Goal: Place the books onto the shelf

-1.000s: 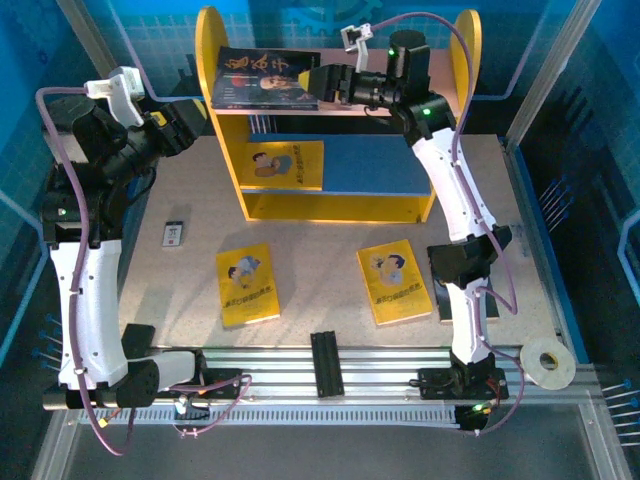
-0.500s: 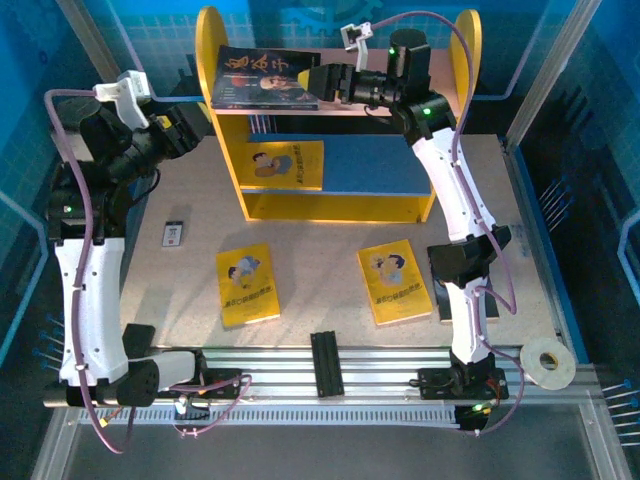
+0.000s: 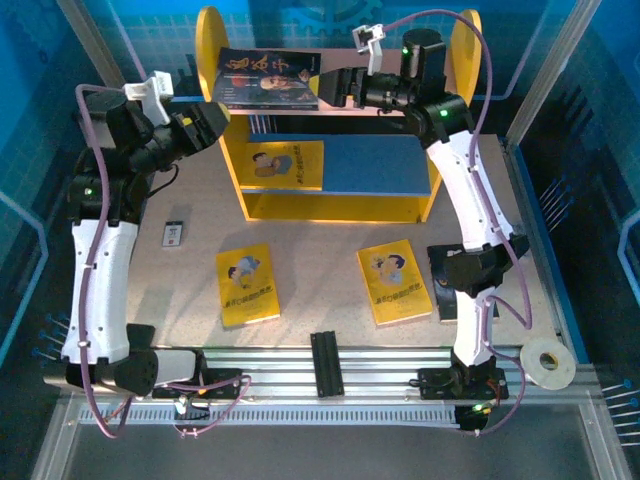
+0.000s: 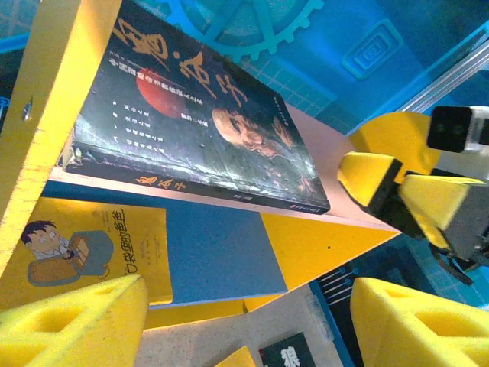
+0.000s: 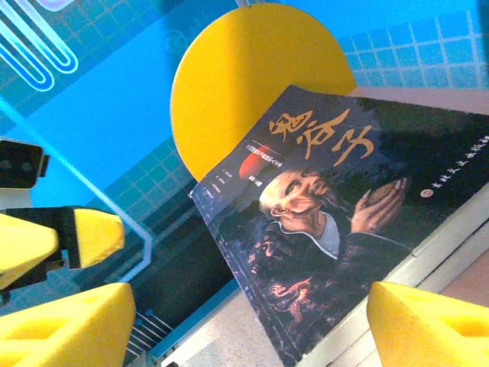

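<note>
Top external view: the right gripper [image 3: 328, 86] has its fingers apart and holds nothing. It sits over the pink top board of the shelf [image 3: 209, 45], just beside the right edge of the dark book [image 3: 268, 78] that lies flat there. The left gripper [image 3: 214, 122] is just left of the shelf, fingers apart too, and empty. A yellow book [image 3: 286, 164] lies on the shelf's blue bottom board. In front of the shelf, on the table [image 3: 320, 235], lie a second yellow book [image 3: 248, 285] and a third yellow book [image 3: 394, 281].
</note>
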Robot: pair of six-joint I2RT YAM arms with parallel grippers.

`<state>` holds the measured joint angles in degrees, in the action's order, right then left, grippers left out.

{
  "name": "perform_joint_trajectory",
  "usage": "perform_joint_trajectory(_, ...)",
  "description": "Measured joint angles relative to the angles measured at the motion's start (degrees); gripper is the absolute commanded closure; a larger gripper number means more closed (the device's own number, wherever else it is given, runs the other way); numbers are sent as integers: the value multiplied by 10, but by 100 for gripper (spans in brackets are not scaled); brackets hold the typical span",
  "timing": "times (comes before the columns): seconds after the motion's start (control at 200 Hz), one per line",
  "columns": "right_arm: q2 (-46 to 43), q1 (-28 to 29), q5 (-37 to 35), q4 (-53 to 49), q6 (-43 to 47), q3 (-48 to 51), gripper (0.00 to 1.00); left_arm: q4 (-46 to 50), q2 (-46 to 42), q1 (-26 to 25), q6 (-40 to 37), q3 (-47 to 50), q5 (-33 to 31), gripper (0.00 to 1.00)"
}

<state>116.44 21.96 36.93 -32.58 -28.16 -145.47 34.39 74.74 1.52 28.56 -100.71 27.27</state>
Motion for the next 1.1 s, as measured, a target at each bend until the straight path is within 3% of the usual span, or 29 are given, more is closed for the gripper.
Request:
perform_joint_trajectory(0.806,-6,0,-27,-49,52,4,18,0,97,-18,-2,-61,-16,28)
perform_joint_trajectory(1.101,-6,27,-103,-90,127,4,16,1,103,-18,-2,-70,-22,28)
